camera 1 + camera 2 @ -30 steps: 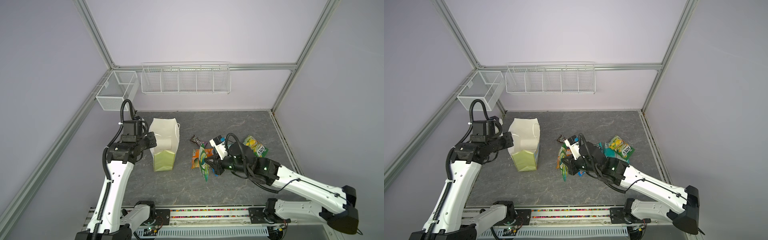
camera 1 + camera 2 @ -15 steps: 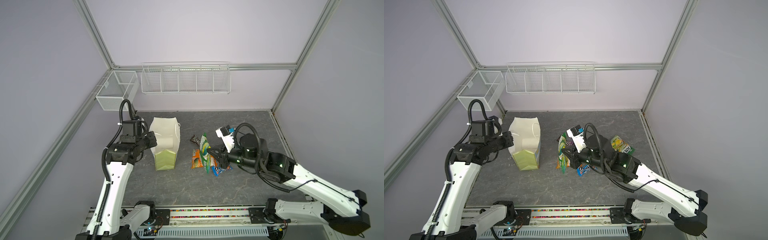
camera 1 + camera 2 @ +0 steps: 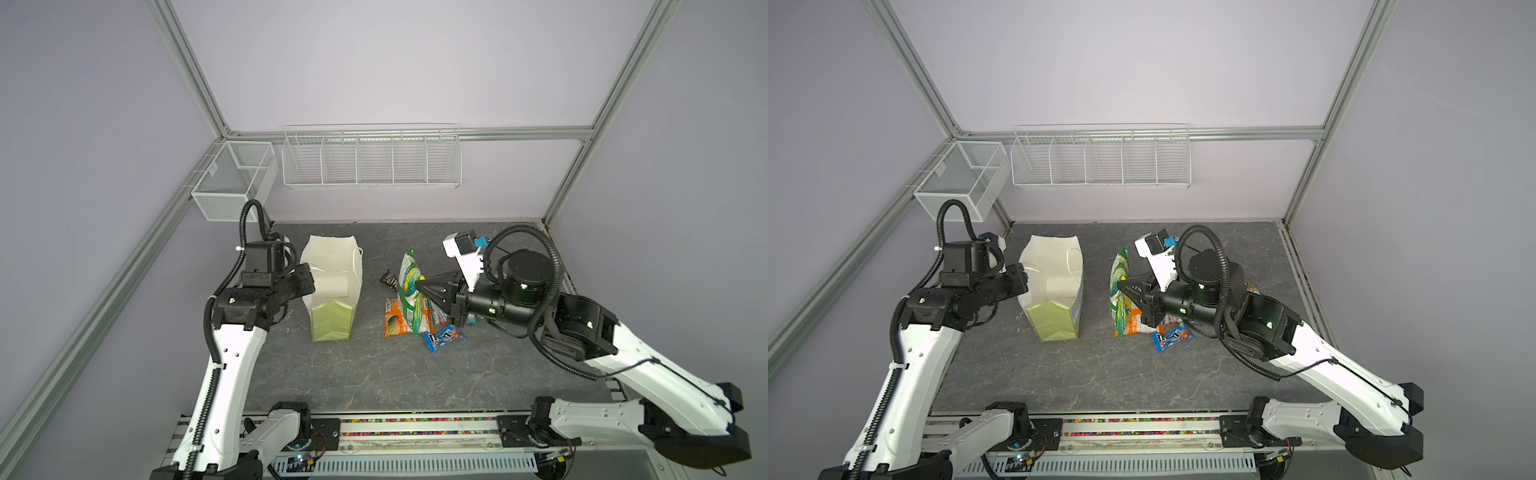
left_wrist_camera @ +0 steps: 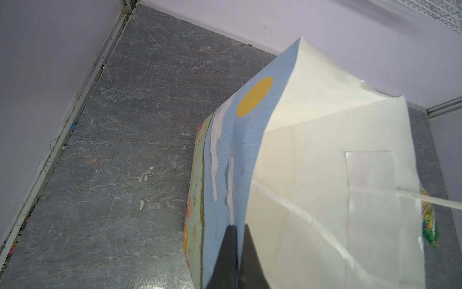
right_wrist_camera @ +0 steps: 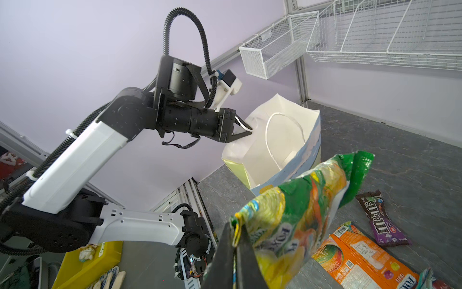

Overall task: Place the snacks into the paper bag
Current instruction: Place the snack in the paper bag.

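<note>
One glossy green FOX'S pouch [image 3: 409,270] hangs pinched by its edge in the closed right gripper [image 3: 419,286], near the floral paper gift bag [image 3: 332,328]. The closed left gripper [image 4: 236,227] clamps the bag's rim. Pouch looks light, floppy and slippery, so grip the seam.

Mesh basket [image 3: 226,199], wire rack [image 3: 372,166], grey tabletop [image 3: 374,374]

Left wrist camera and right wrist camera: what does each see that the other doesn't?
Only the left wrist view shows the yellow sun printed on the blue side of the paper bag. Only the right wrist view shows the orange pouch, the brown-purple M&M's pack and the left arm's body. Both show the bag's white inside, a cord handle, the left jaws shut on its rim, and the green pouch, just a sliver in the left wrist view.
</note>
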Controlling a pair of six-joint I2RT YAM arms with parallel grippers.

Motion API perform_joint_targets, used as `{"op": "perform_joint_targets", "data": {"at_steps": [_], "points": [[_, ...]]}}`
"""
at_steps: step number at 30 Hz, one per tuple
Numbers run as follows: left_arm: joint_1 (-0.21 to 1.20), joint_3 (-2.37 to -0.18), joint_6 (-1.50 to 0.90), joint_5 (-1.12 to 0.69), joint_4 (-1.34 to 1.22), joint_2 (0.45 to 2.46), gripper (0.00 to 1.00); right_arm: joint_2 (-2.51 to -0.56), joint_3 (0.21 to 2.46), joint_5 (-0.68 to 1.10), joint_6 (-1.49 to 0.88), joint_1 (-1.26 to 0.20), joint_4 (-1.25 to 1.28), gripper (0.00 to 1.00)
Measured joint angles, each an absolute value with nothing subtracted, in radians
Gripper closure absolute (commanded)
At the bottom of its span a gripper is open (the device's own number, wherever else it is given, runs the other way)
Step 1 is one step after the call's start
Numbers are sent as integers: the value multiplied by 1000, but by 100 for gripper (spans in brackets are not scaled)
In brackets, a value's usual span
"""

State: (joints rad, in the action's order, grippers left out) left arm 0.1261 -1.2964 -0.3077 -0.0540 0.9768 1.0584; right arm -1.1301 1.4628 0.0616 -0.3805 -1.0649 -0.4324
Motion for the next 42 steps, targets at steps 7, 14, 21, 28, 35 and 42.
{"op": "perform_joint_targets", "data": {"at_steps": [7, 14, 21, 28, 35, 42], "points": [[141, -1296, -307, -54, 977, 1070, 100, -1178, 1544, 136, -381, -1065, -428, 94], [157, -1296, -307, -53, 977, 1077, 100, -1232, 1615, 239, -397, -1065, -398, 93], [197, -1297, -307, -41, 984, 1092, 100, -1279, 1651, 342, -450, -1065, -322, 93], [229, -1298, -307, -13, 994, 1094, 100, -1372, 1719, 384, -480, -1065, -287, 93], [254, -1298, -308, 10, 1000, 1101, 100, -1470, 1773, 382, -481, -1060, -286, 93], [262, -1298, -315, 15, 1002, 1100, 100, -1525, 1749, 372, -525, -1007, -278, 94]]}}
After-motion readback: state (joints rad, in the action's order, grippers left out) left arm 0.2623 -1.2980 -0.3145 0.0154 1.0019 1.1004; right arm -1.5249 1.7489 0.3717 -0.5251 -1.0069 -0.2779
